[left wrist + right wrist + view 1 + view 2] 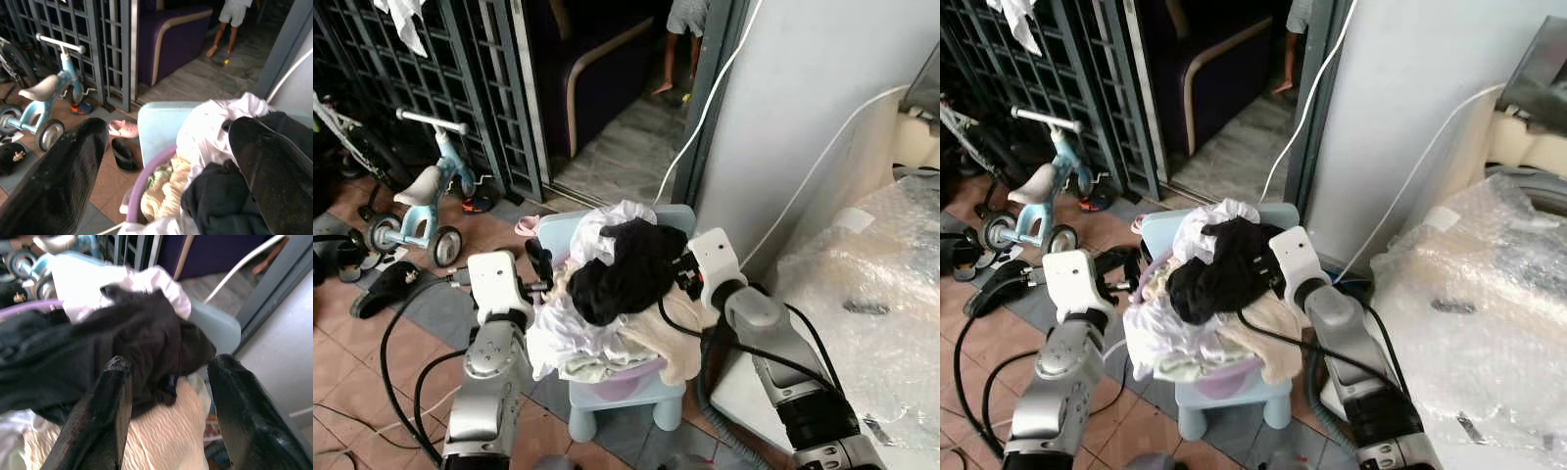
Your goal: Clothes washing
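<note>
Laundry [617, 294] is heaped in a purple basin [146, 186] on a small blue chair [651, 392]. Left gripper [166, 161] and right gripper [168, 396] flank it, fingers apart. Pile may slide off if one side lifts first.

My left hand [540, 277] and right hand [677, 274] flank the heaped laundry [617, 294] on the small blue chair [651, 392], fingers spread. The grey wall [803, 117] and bubble-wrapped machine [871, 294] crowd the chair's right edge. Tiled floor [372, 362] lies open off its left edge, past the tricycle [416, 211].
</note>
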Available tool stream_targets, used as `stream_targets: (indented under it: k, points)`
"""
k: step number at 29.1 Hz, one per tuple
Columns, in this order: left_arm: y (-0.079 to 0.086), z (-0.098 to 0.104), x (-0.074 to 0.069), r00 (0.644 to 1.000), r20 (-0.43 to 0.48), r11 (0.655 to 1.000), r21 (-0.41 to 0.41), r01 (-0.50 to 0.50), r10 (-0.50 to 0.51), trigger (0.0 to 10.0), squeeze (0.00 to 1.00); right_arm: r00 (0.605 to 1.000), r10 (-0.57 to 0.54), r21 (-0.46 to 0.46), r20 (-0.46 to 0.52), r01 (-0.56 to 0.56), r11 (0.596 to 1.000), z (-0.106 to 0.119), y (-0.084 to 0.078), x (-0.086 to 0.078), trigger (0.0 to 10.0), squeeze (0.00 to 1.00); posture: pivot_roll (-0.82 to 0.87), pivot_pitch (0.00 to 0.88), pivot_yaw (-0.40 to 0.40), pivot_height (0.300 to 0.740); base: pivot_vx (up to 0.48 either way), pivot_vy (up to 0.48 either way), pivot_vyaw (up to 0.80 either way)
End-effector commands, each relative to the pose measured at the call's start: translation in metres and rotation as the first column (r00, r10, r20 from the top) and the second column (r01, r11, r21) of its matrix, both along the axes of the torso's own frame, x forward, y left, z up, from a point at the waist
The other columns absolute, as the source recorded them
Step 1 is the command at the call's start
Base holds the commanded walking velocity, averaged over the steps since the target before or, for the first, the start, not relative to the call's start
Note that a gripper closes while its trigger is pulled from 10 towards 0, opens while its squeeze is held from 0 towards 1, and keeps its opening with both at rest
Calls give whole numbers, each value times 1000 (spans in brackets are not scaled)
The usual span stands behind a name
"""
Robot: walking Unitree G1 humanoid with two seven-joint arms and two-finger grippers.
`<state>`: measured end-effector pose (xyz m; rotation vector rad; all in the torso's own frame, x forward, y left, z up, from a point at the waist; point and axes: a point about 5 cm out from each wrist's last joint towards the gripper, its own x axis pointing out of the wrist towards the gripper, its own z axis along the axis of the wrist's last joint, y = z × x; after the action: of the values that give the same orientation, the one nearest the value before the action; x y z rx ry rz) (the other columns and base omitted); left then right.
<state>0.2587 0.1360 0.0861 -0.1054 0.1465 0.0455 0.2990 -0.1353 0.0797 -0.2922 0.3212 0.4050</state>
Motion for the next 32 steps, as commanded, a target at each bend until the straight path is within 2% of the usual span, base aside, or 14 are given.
stream_targets:
  k: [1,7,9,14,16,20,25,27,28,29,30,31,32]
  points:
    - [10,-5,-7,998,-38,999,18,-44,45,10000,0,1000,7,7,12,-7,1000,3,8,5,10000,0,3,0,-2,740,0,0,800]
    - [14,-5,-10,998,-59,999,42,-32,34,10000,0,1000,-31,14,-2,31,999,-2,16,15,10000,0,40,0,14,740,0,0,800]
    - [14,-1,-9,998,-60,999,47,-23,26,10000,0,998,-54,33,-37,55,998,-7,19,19,10000,0,51,0,16,740,0,0,800]
    - [15,-1,-15,997,-75,998,54,-11,15,10000,0,986,-149,-18,-78,149,989,-16,14,25,10000,0,75,0,19,740,0,0,0]
    - [15,-1,-20,996,-87,998,56,-4,9,10000,0,959,-244,-26,-141,243,970,-25,7,28,10000,0,93,0,15,740,0,0,0]
    - [15,2,-24,996,-88,999,42,12,-8,10000,0,906,-358,-24,-227,363,932,-36,3,33,10000,0,120,0,5,740,0,0,0]
    - [14,5,-33,995,-91,999,19,32,-31,10000,0,898,-367,-63,-244,363,930,-41,14,34,10000,0,132,30,-3,740,0,0,0]
    - [13,5,-36,995,-99,999,33,31,-28,10000,0,896,-363,-69,-256,357,931,-43,17,32,10000,0,132,34,-4,740,0,0,0]
    - [13,3,-39,993,-114,999,30,30,-26,10000,0,894,-354,-66,-276,350,934,-47,21,30,6627,0,131,48,-8,740,0,0,0]
    - [12,3,-41,992,-119,999,22,30,-27,10000,0,891,-349,-52,-290,349,936,-49,23,28,2275,0,129,56,-10,740,0,0,0]
    - [12,3,-42,992,-123,999,17,31,-28,10000,0,890,-345,-41,-299,349,936,-50,25,27,2275,0,128,59,-11,740,0,0,0]
    - [12,3,-42,992,-125,999,17,30,-27,10000,0,888,-339,-37,-311,345,938,-52,27,26,0,0,126,63,-11,740,0,0,0]
    - [12,4,-42,993,-119,999,27,20,-17,10000,0,887,-330,-41,-324,336,941,-55,29,23,0,0,120,67,-12,740,0,0,0]
